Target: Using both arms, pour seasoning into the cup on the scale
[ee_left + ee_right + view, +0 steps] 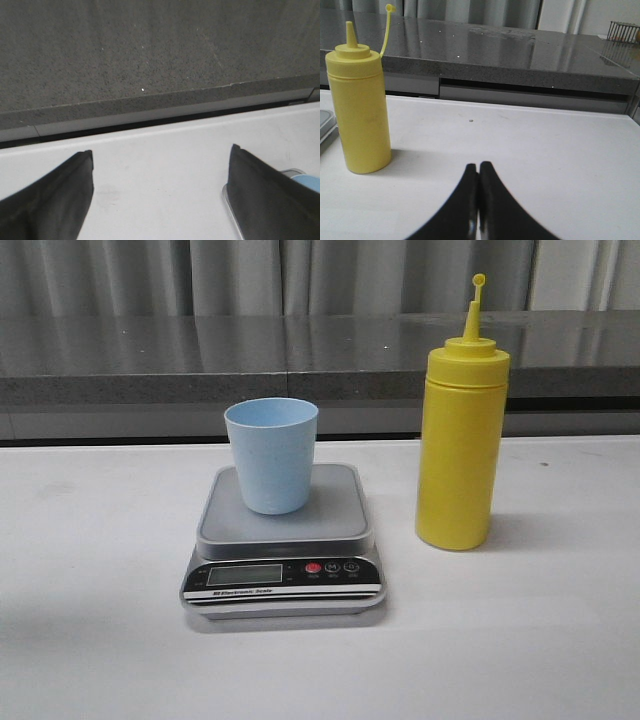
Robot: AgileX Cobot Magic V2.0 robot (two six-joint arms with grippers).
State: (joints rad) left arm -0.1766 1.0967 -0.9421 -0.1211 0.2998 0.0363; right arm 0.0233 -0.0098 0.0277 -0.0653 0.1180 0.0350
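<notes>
Two arms, neither holding anything. Left gripper [160, 195] spread wide over bare white worktop [90, 640], the corner of the scale [283, 540] and the cup's rim just past one finger: judged a stance for steadying the cup. Right gripper [479, 200] pressed together, fingers touching, low over the worktop and well apart from the bottle [460, 440]; must spread before any grasp.

Light blue cup [271, 453] upright on the rear left part of the scale platform, ready to be weighed, roughly mid-worktop. Yellow squeeze bottle upright just beside the scale on the worktop's right side, tip cap off and dangling up on its tether, nozzle clear for pouring.

Readable on the scale's black front panel: "Electronic Scale" only faintly; display digits and button lettering too small to tell. Nothing printed on bottle or cup.
</notes>
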